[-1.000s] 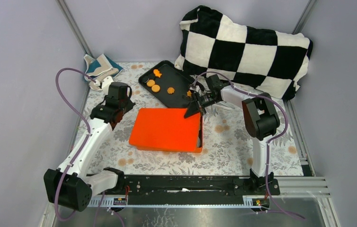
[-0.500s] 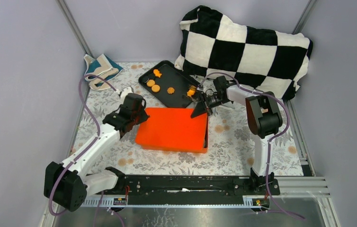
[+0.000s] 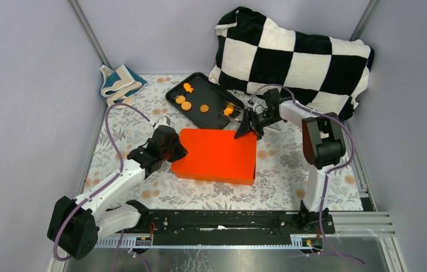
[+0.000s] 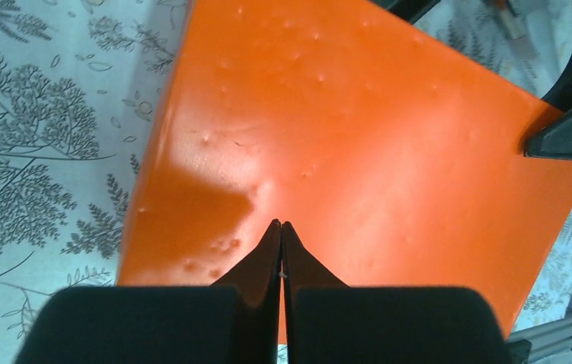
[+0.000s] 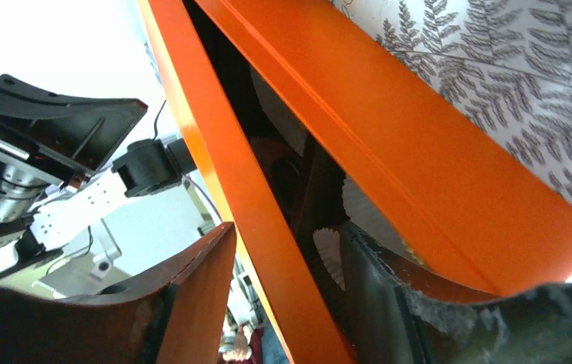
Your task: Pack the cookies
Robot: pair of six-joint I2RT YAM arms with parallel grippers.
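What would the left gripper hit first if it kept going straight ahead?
The orange lid: the shut left gripper points straight at its top and may already touch it; depth is unclear.

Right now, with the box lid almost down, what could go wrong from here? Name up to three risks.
1. Several cookies lie on the black tray; closing now could leave them unpacked.
2. The right tool stands open astride the lid edge, over a gap; a finger or a white paper cup inside could get pinched.
3. The left tool, shut, seems to press the lid near its edge; the orange box may slide on the floral cloth.
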